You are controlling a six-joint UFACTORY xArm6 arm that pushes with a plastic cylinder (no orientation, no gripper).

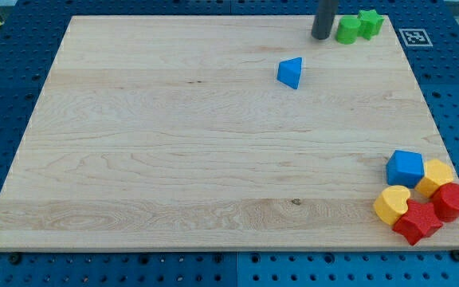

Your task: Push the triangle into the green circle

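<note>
A blue triangle block (290, 72) lies on the wooden board toward the view's top, right of centre. A green circle block (347, 30) sits at the view's top right, touching a green star block (369, 23) on its right. My tip (320, 37) is the lower end of a dark rod coming down from the view's top edge. It stands just left of the green circle, very close to it, and up and right of the blue triangle, with a clear gap to the triangle.
A cluster sits at the view's bottom right corner: a blue cube (405, 168), a yellow block (436, 176), a yellow heart (392, 204), a red circle (452, 201) and a red star (417, 222). The board (174, 143) lies on a blue pegboard table.
</note>
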